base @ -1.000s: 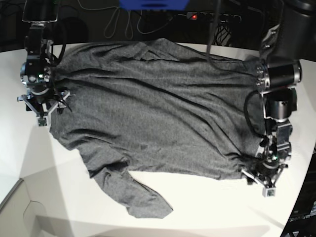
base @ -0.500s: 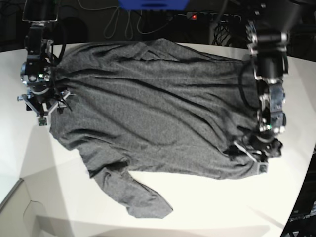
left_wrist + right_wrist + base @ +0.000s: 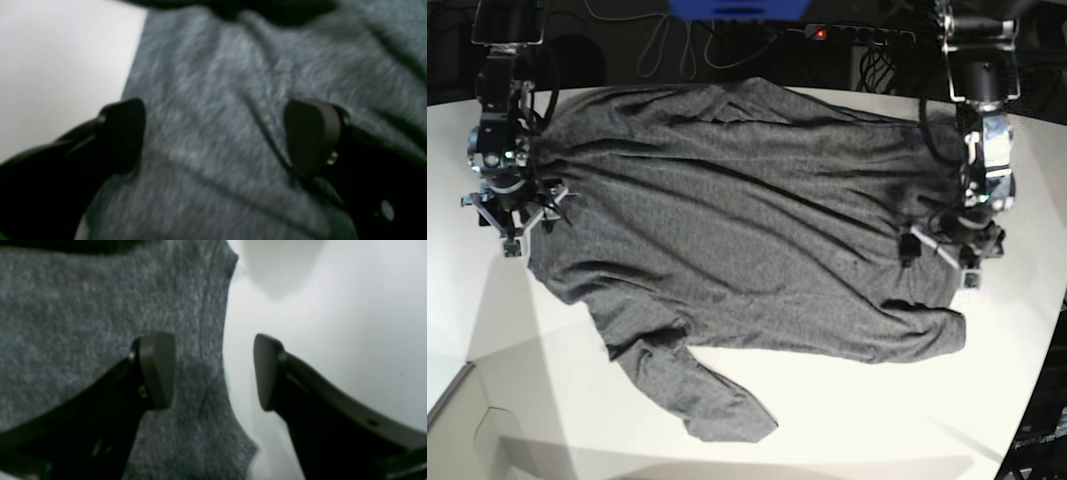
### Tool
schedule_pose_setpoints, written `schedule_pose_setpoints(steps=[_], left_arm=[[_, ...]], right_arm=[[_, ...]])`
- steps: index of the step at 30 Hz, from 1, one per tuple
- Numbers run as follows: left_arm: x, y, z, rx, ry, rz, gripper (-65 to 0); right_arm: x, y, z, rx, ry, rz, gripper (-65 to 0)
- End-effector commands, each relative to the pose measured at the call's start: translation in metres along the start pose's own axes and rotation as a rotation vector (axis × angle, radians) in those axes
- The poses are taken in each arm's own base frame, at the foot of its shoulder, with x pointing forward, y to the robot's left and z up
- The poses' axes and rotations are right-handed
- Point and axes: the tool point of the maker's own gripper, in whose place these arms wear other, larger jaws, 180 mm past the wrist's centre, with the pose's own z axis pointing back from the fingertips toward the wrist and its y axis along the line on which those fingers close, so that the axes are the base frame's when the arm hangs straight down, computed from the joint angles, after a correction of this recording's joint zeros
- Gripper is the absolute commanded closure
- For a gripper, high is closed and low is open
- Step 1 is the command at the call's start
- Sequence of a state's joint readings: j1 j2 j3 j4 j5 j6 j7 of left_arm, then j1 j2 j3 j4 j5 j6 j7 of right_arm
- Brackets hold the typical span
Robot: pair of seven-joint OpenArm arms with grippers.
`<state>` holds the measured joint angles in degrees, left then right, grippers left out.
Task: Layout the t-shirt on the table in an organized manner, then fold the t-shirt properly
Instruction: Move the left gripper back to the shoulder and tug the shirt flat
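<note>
The dark-grey long-sleeved t-shirt (image 3: 737, 230) lies spread across the white surface (image 3: 857, 420), its body mostly flat, with long ripples running across it. One sleeve (image 3: 692, 385) trails off the near edge in a crumpled diagonal, and the hem corner (image 3: 932, 330) by the left arm is rounded and a little bunched. So I'd say the laying-out is largely done but not tidy: that sleeve wants straightening and the creases smoothing. No fold has been made yet, so the whole folding half of the job is left.

The left end effector (image 3: 942, 250) hangs over the shirt near its edge. In its wrist view the jaws stand wide apart with nothing between them but the knit below; one pad (image 3: 312, 136) is over fabric, the other near the cloth's border with the bare surface. The right end effector (image 3: 512, 215) is at the opposite end of the garment, also spread wide and empty. Its wrist view shows it straddling the shirt's stitched edge (image 3: 213, 340), one finger over cloth and one over the white top.

I can read no writing anywhere. The shirt is plain, with no print or visible tag, and the arms show only small lit indicators, no legible label.
</note>
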<state>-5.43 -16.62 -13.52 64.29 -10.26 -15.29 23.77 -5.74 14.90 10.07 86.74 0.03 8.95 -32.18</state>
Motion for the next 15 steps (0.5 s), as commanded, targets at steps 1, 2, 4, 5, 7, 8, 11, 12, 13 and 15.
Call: schedule_pose_setpoints(steps=[1,2,4,5,7,8,11,12,13,15], left_arm=[[-0.014,0.022,0.008,0.053,0.051,-0.006,-65.0],[-0.015,0.031,0.014,0.074,0.041,0.015,-65.0],[-0.014,0.050,0.028,0.121,0.013,0.048,-65.0],[-0.015,0.058,0.035,0.141,0.005,0.056,-65.0],[-0.013,0.067,0.045,0.164,0.010,0.059,-65.0],[-0.012,0.069,0.049,0.172,0.019,0.059,-65.0],[-0.004,0.078,0.059,0.197,0.021,0.064,-65.0],[-0.001,0.080,0.061,0.202,0.015,0.069,-65.0],[0.002,0.081,0.062,0.206,0.007,0.070,-65.0],[0.006,0.078,0.061,0.203,-0.006,0.080,-65.0]], right_arm=[[0.016,-0.008,0.002,-0.021,-0.048,0.005,-37.5],[0.016,-0.008,0.002,-0.021,-0.048,0.005,-37.5],[0.016,-0.008,0.002,-0.021,-0.048,0.005,-37.5],[0.016,-0.008,0.002,-0.021,-0.048,0.005,-37.5],[0.016,-0.008,0.002,-0.021,-0.048,0.005,-37.5],[0.016,-0.008,0.002,-0.021,-0.048,0.005,-37.5],[0.017,-0.008,0.002,-0.020,-0.051,0.005,-37.5],[0.021,-0.008,0.001,-0.019,-0.060,0.003,-37.5],[0.023,-0.008,0.001,-0.021,-0.063,0.001,-37.5],[0.027,-0.009,0.001,-0.022,-0.070,0.000,-37.5]])
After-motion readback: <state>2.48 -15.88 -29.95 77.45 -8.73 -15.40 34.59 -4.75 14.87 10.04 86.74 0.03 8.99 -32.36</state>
